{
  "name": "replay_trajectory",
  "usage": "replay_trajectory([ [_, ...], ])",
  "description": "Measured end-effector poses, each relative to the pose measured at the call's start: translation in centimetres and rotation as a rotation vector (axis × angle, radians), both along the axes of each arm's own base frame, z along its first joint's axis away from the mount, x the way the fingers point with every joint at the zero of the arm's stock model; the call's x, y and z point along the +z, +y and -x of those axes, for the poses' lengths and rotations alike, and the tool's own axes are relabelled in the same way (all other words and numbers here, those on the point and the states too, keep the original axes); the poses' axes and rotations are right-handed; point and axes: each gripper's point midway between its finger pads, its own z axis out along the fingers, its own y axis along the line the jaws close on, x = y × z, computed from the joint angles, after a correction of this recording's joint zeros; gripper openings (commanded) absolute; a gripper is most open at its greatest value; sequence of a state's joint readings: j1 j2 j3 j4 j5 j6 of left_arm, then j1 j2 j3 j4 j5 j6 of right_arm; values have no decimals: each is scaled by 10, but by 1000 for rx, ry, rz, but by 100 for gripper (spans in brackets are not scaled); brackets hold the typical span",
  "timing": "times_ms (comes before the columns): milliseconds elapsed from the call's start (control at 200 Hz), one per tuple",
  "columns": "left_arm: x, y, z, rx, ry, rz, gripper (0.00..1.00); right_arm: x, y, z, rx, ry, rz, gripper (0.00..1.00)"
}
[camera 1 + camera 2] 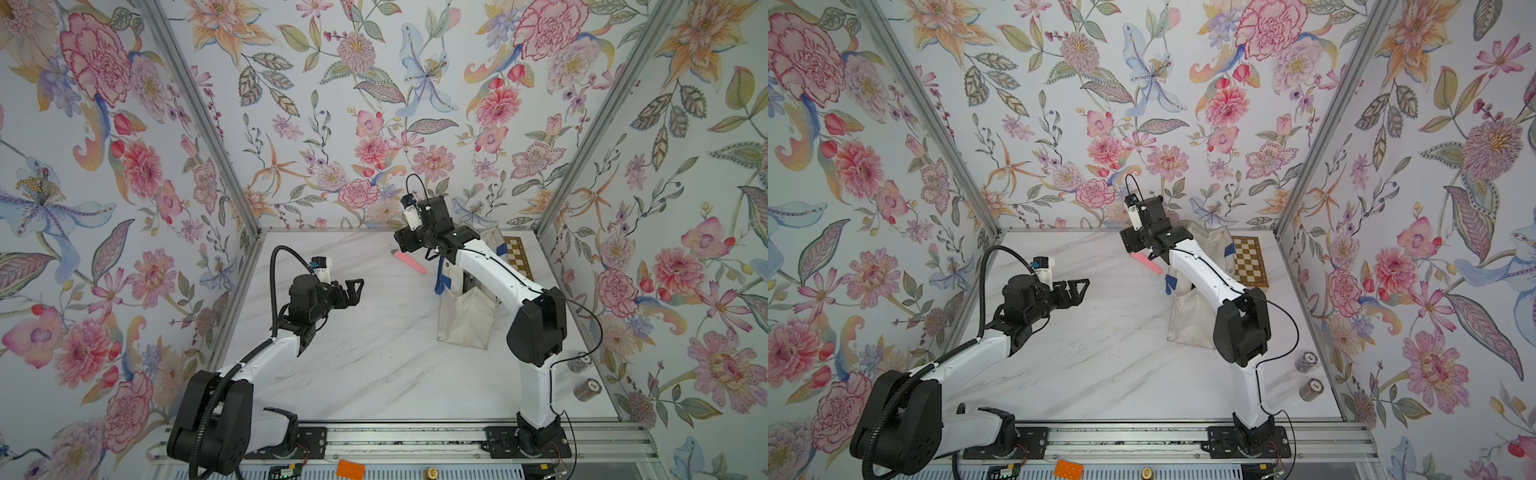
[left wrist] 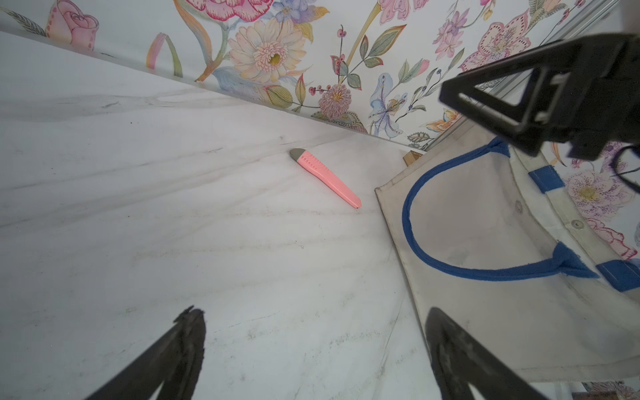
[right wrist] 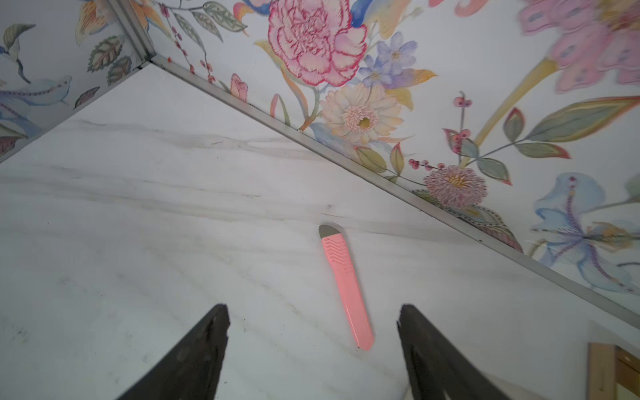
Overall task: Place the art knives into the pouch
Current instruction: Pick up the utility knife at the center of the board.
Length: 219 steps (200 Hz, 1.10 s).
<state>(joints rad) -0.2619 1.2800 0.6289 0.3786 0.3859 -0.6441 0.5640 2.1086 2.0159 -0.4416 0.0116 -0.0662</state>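
The art knife [image 1: 411, 262] [image 3: 346, 287] is pink with a grey end and lies flat on the white marble table, at the back. Just right of it stands the pouch [image 1: 465, 320] [image 2: 485, 225], a white canvas bag with blue strap handles. My right gripper [image 3: 313, 308] hangs above the knife's near end, open, with nothing between its fingers. One of its fingers [image 2: 502, 100] shows above the pouch in the left wrist view. My left gripper [image 1: 360, 291] [image 2: 311, 311] is open and empty over the middle of the table, pointing toward the knife [image 2: 327, 178] and the pouch.
A wooden chequered board [image 1: 517, 253] lies behind the pouch by the right wall. Two small round spools [image 1: 579, 361] [image 1: 588, 388] sit near the right wall at the front. Flowered walls close in three sides. An orange piece [image 1: 350, 469] lies on the front rail.
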Motion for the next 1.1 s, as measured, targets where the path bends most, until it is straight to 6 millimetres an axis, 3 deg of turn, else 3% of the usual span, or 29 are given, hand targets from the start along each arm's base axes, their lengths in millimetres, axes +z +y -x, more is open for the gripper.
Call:
replay_trajectory([
  [210,5,2,4,6,-3,-1,99,-63,5,-32,7,154,-33,67],
  [310,3,3,5,12,8,-7,99,-88,-8,-47,-21,224,-71,62],
  [545,1,7,6,32,25,-19,99,-143,-40,-61,-82,347,-81,62],
  [781,5,9,1,48,24,-25,100,-170,-40,-57,-85,394,-62,62],
  [1096,-16,8,-2,45,77,-40,100,-176,-44,-53,-88,406,-15,61],
])
